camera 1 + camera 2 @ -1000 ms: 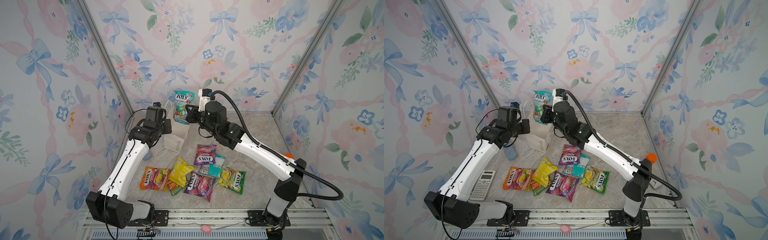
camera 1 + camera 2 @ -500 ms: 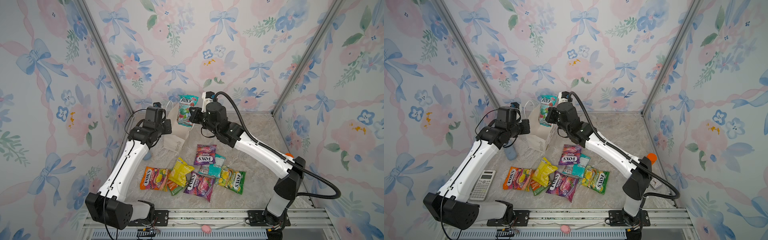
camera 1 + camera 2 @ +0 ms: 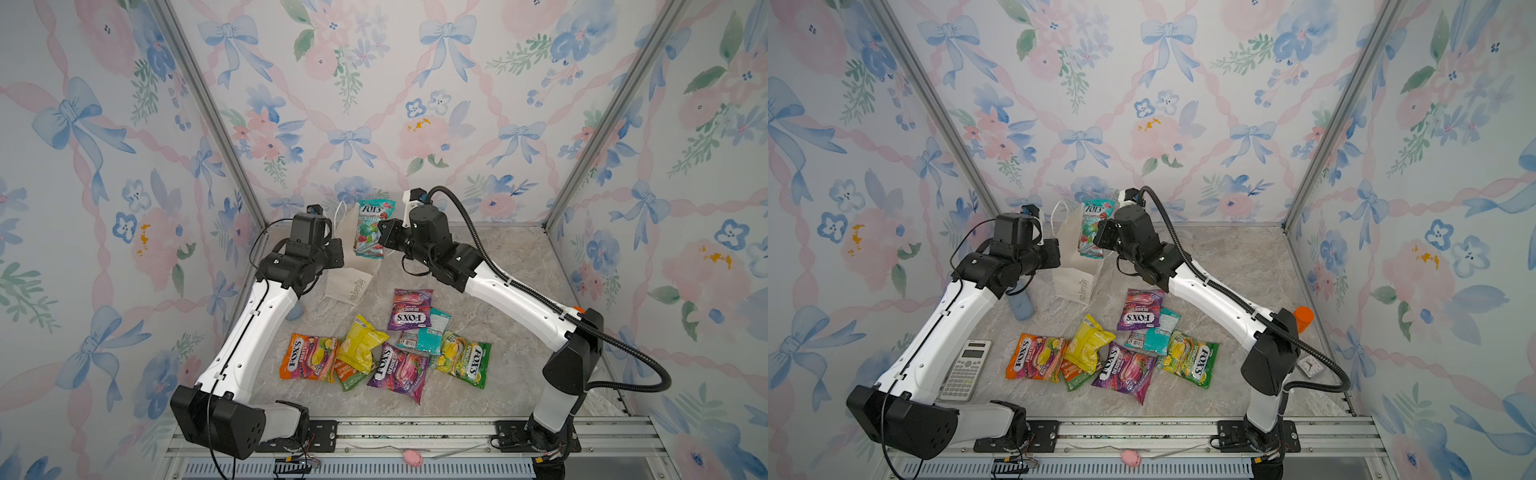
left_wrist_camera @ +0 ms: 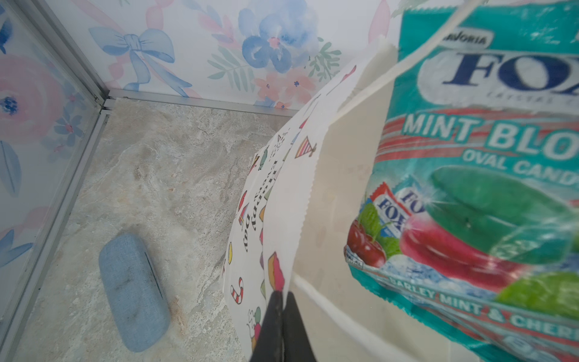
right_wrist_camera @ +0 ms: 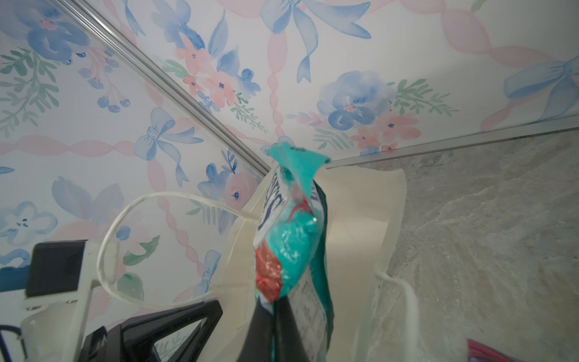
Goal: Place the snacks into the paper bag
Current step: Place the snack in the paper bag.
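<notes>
The left end effector (image 4: pixel 281 299) is closed on the rim of the paper bag (image 3: pixel 348 283). The right end effector (image 5: pixel 274 313) grips a teal mint packet (image 3: pixel 371 227) at the bag's open mouth. The other snacks (image 3: pixel 409 318) lie on the worktop (image 3: pixel 490 266) in front of the bag.

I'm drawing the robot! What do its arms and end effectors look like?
The left arm and right arm have white links and chunky black joints. A ribbed black hose loops along the right one; a thin black wire runs down the left. The left end effector and right end effector are black, narrowing to tips.
</notes>
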